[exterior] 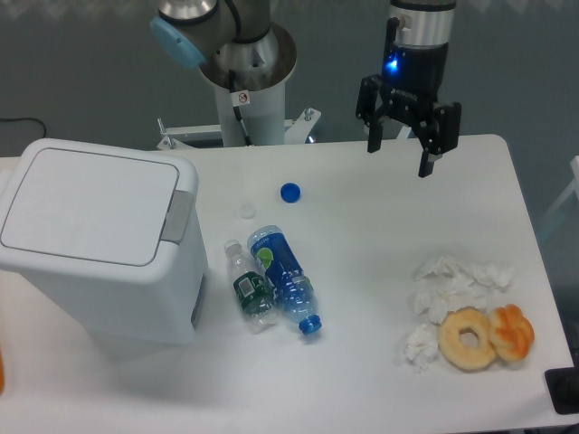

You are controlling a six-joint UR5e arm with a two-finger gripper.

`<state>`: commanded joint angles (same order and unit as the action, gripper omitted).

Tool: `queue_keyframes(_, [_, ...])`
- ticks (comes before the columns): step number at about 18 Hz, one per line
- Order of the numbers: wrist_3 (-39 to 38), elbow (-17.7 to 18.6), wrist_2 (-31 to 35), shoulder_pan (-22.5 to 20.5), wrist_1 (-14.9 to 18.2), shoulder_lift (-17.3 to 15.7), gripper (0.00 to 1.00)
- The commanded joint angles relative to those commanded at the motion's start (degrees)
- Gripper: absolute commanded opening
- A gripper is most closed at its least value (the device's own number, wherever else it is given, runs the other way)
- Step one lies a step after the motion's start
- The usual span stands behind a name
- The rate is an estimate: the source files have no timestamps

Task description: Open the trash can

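On my far left I see the trash can (95, 237), a big white boxy bin sitting on the near-left part of the white table (380, 271). Its flat lid (89, 205) lies closed and level, and the grey push-tab (177, 216) sits at the lid's right edge, facing the middle of the table.

Just right of the bin, two plastic bottles lie on their sides, touching each other: a smaller clear bottle with a dark green label (250, 287) and, on its right, a bottle with a blue label (285, 277) whose blue-capped neck points toward the near edge. Farther back from them I make out a small white cap (247, 211) and a loose blue cap (290, 192) — both flat on the table, apart from the bottles.

Behind the table's far edge stands the arm's white base column (247, 72).

Further right, the gripper (399, 155) hangs above the far edge of the table, well apart from the bin and pointing down. Its two black fingers stand spread with a clear gap between them, and nothing is held. A blue light glows on the wrist above it.

On the near right I see crumpled white tissues (448, 294), with a plain ring doughnut (468, 338) touching their near edge and an orange pastry (512, 331) just beside the doughnut on its right.
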<state>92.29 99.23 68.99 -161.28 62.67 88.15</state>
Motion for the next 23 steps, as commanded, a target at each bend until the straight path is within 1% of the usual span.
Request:
queue_keyframes(6, [0.0, -0.09, 0.0, 0.09, 0.0, 0.0, 1.0])
queue_keyframes(9, [-1.84, -0.44, -0.09, 0.09, 0.09, 0.0, 1.0])
queue_keyframes(11, [-3.6, -0.53, 0.0, 1.22, 0.09, 0.09, 1.0])
queue_keyframes(15, [-4.57, -0.96, 0.0, 1.58, 0.09, 0.44, 1.0])
queue_keyframes(20, [-11.23, -2.81, -0.09, 2.11, 0.18, 0.79, 1.0])
queue_keyframes(23, [-14.41, -3.16, -0.17, 2.64, 0.09, 0.88, 1.0])
